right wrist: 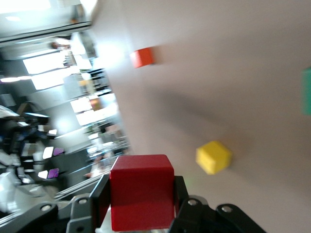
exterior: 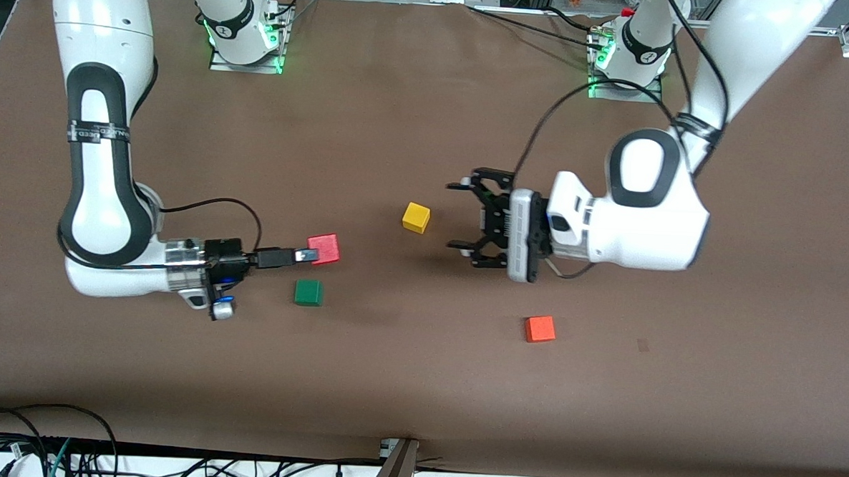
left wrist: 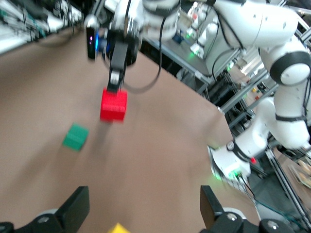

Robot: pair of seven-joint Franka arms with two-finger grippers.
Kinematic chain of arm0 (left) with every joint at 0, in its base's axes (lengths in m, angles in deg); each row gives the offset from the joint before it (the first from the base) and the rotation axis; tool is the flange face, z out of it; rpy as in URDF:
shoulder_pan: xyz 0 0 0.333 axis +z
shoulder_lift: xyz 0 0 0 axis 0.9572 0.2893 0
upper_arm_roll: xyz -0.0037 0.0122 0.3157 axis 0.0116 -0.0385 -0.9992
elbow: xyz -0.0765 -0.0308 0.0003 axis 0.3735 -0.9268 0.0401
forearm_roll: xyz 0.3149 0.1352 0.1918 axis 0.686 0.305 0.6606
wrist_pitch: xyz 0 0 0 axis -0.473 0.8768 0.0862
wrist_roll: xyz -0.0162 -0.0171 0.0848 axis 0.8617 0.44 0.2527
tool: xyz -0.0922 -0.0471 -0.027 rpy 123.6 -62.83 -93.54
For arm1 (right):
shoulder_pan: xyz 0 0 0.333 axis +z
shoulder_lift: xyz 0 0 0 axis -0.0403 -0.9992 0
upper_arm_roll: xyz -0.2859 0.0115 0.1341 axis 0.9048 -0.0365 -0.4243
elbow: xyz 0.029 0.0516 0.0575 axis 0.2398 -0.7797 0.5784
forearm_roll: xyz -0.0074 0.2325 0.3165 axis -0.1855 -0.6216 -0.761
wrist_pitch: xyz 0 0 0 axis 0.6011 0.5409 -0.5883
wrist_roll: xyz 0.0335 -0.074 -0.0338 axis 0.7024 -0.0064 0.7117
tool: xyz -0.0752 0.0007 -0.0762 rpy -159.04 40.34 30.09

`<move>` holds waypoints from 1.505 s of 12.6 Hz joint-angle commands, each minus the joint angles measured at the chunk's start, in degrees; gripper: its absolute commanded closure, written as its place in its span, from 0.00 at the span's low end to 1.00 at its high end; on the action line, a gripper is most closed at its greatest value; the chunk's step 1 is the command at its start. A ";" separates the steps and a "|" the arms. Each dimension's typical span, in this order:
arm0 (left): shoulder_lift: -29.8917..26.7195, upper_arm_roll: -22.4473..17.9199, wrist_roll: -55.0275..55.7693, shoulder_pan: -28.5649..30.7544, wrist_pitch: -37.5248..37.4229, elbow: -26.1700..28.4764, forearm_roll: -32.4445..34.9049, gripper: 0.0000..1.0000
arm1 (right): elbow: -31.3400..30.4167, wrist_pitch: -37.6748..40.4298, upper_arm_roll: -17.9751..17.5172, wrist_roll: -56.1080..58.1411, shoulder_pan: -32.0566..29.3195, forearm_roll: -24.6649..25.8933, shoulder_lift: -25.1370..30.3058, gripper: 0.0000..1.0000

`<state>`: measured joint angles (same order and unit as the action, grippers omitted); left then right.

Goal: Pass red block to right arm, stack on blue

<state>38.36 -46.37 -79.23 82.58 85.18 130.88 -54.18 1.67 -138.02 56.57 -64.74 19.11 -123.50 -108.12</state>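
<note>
Both arms are showing glossy white shells with black joint bands. Black cables are trailing; bases are glowing green.

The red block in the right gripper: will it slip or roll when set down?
The red block looks matte and flat-faced, so the right gripper, shut on it, probably holds it firmly. A cube should not roll. It seems rigid and light. The left gripper hangs open.

Yellow cube [exterior: 416,217] — green cube [exterior: 308,292] — orange-red cube [exterior: 539,329]
</note>
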 commanded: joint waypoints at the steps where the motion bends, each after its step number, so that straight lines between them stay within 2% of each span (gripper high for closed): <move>1: -1.24 0.00 4.58 3.51 -7.49 0.23 6.43 0.00 | 3.28 -5.05 1.14 1.09 0.25 14.73 0.69 1.00; 4: -2.12 0.08 11.51 7.12 -14.17 0.14 15.41 0.00 | 2.94 -16.21 1.23 1.10 2.44 38.89 1.57 1.00; 7: -4.66 0.00 23.89 9.06 -18.85 0.14 24.09 0.00 | 2.68 -17.73 1.50 0.75 2.62 52.47 2.79 1.00; 11: -9.67 0.35 39.38 9.15 -22.45 -0.21 38.85 0.00 | -3.80 -19.48 3.78 -1.27 5.52 59.35 7.53 1.00; 13: -11.87 0.52 45.95 8.97 -24.21 -0.30 45.81 0.00 | -12.13 -25.52 3.87 -3.11 7.19 60.15 12.00 1.00; 15: -15.20 -0.18 53.07 9.06 -26.50 0.13 48.46 0.00 | -20.05 -32.47 3.87 -5.74 8.33 61.47 15.79 1.00; 16: -17.74 -1.66 55.20 8.02 -26.50 0.66 51.08 0.00 | -23.31 -35.37 3.87 -6.45 8.69 61.47 17.20 1.00; 17: -20.21 -5.68 54.87 5.22 -26.50 1.36 51.37 0.00 | -26.21 -38.45 3.87 -6.46 8.78 61.47 18.34 1.00; 18: -22.58 -12.24 55.04 0.93 -26.76 1.98 50.59 0.00 | -29.20 -41.87 3.78 -6.46 8.87 61.47 19.31 1.00; 19: -24.61 -17.09 55.13 -2.42 -26.77 3.03 50.50 0.00 | -31.14 -44.17 3.78 -6.55 9.13 61.39 19.67 1.00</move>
<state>19.44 -54.83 -25.01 86.17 58.62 130.69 -4.57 -22.21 -177.36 59.95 -70.11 27.06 -63.31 -92.71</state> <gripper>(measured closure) 0.000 0.436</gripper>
